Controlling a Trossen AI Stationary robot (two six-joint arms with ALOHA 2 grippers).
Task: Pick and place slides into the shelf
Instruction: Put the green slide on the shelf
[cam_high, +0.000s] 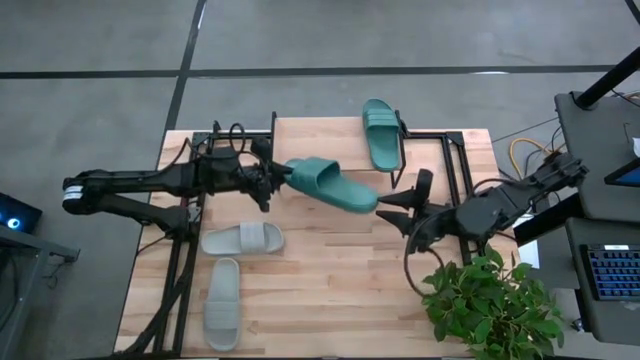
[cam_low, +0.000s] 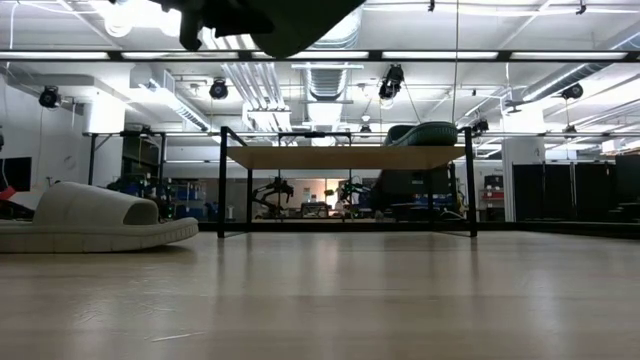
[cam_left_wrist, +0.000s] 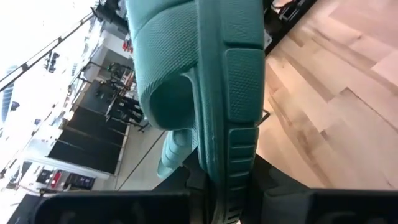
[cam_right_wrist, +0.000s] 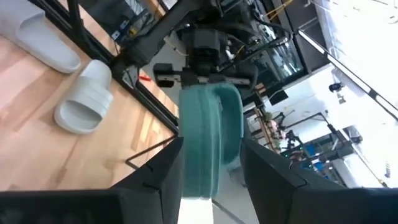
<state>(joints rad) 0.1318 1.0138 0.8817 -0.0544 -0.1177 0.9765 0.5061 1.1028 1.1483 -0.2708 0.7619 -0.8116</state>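
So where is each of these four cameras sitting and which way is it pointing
High: overhead, looking straight down on table, both arms, shelf.
Low: table height, level toward shelf; left arm's underside at top.
Left wrist: on left arm, along the held teal slide; left end effector at bottom.
Right wrist: on right arm, toward left arm; right end effector around that slide's end.
Shared: all show this slide.

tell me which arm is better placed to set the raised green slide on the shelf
Left. The left gripper already holds the raised green slide by its toe, near the shelf where its mate lies. The right gripper, jaws open, only brackets the heel.
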